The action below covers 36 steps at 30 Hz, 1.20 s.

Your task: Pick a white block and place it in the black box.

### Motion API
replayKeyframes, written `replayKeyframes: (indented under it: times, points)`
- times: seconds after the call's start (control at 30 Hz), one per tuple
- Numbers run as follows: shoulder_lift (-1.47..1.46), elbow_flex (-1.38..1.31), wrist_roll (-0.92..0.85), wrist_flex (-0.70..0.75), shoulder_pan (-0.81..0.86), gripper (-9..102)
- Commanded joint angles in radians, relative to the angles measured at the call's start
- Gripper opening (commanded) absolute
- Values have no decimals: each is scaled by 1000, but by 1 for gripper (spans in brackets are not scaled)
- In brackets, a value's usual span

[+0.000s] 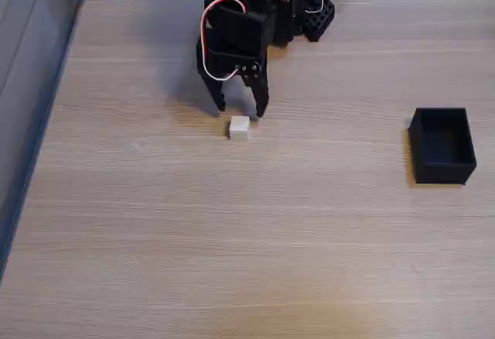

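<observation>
Pincer: pincer (240, 110) spread wide and empty, tips pointing down just behind the white block.
White block: white block (239, 127) sits on the desk (232, 238), near its middle, just below the fingertips.
Black box: black box (442, 145) stands well right, near the desk's right edge.
Open room: bare wood lies between block and box.

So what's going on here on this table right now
A small black robot arm is reaching down over the wooden table, its gripper open with the fingers spread just behind the white block. The block sits on the table, not yet gripped. The black box stands off to the right in the fixed view, open-topped and apparently empty. Nothing has been moved into it yet.
</observation>
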Motion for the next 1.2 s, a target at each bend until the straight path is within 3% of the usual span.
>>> replayKeyframes:
  times: [0.0,0.57,0.93,1.17]
  points:
    - [-31,-52,14,-18,-8,28]
    - [-158,-120,34,-67,-37,25]
    - [-181,-120,34,-6,-86,0]
    - [-178,-161,12,23,-97,0]
